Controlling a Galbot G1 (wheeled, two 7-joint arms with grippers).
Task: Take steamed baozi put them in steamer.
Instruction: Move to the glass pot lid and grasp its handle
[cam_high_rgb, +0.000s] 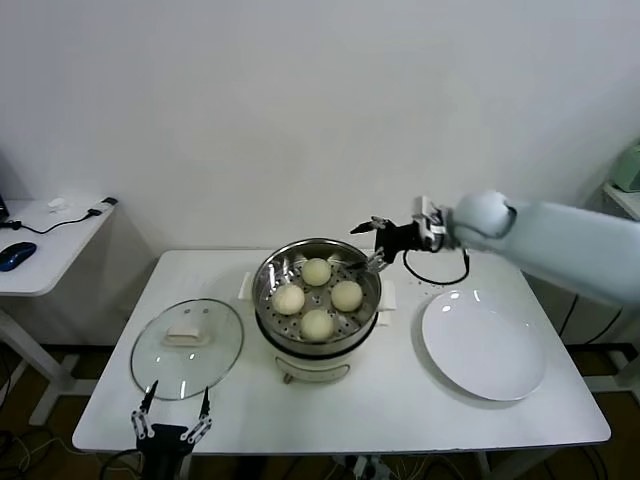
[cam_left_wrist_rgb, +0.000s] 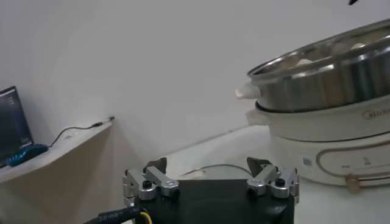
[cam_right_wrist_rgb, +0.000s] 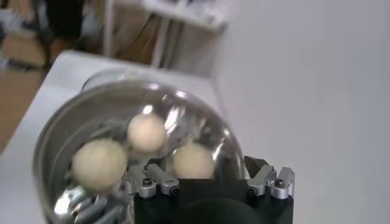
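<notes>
Several cream-white baozi lie in the steel steamer (cam_high_rgb: 268, 272) at the table's middle: one at the back (cam_high_rgb: 317, 271), one at the left (cam_high_rgb: 288, 298), one at the right (cam_high_rgb: 347, 295), one at the front (cam_high_rgb: 318, 324). My right gripper (cam_high_rgb: 371, 243) is open and empty, just above the steamer's back right rim. Its wrist view shows three baozi (cam_right_wrist_rgb: 99, 164) in the steamer (cam_right_wrist_rgb: 52, 146) below its open fingers (cam_right_wrist_rgb: 267, 175). My left gripper (cam_high_rgb: 172, 412) is open and parked low at the table's front left edge. The steamer shows in its wrist view (cam_left_wrist_rgb: 329, 79).
A glass lid with a white handle (cam_high_rgb: 187, 346) lies flat left of the steamer. A bare white plate (cam_high_rgb: 484, 343) lies right of it. A side table with a mouse and cables (cam_high_rgb: 40, 240) stands at the far left.
</notes>
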